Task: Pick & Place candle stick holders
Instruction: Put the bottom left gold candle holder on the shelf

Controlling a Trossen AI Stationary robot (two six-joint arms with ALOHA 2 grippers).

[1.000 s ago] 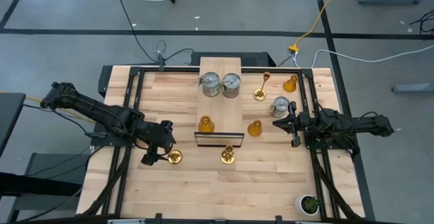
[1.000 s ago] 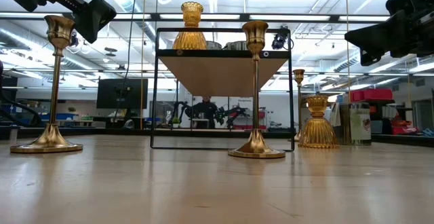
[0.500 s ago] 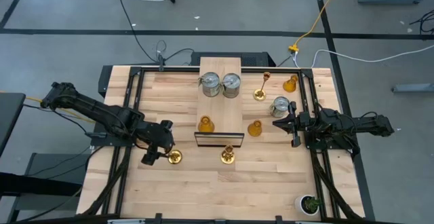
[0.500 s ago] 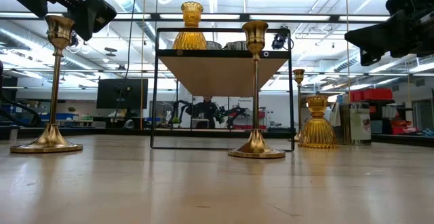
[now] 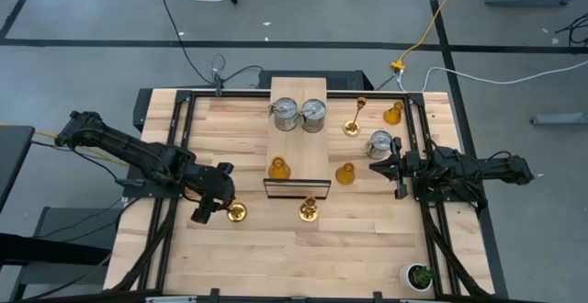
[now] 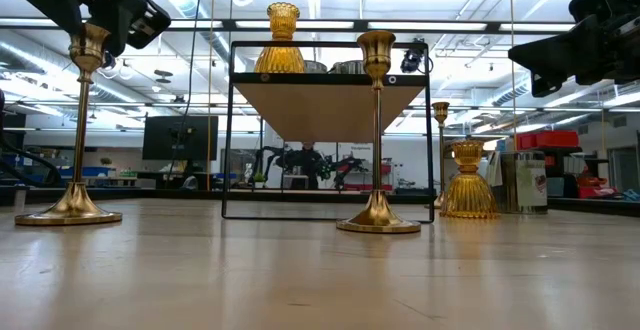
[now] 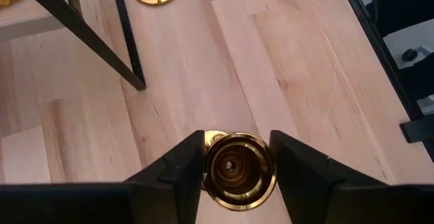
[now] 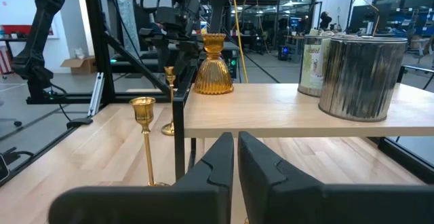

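High view: wooden table (image 5: 257,248); left gripper (image 5: 213,205) at the front-left, its fingers straddling the cup of a gold candlestick (image 5: 236,213) that stands on the boards. A second gold candlestick (image 5: 308,212) stands in front of the raised shelf (image 5: 299,147), a third (image 5: 353,127) to its right. Shelf carries two silver cans (image 5: 299,114) and one amber holder (image 5: 278,168); a third can (image 5: 379,143) and two amber holders (image 5: 345,173) rest on the table, right side. Right gripper (image 5: 388,167) waits beside that can, clenched, holding nothing. Low view: left gripper (image 6: 100,20) level with the candlestick's cup (image 6: 88,38). Left wrist view: fingers (image 7: 180,170) flank the cup (image 7: 239,172) closely; whether they press it cannot be told. Right wrist view: can label (image 8: 312,64) unreadable.
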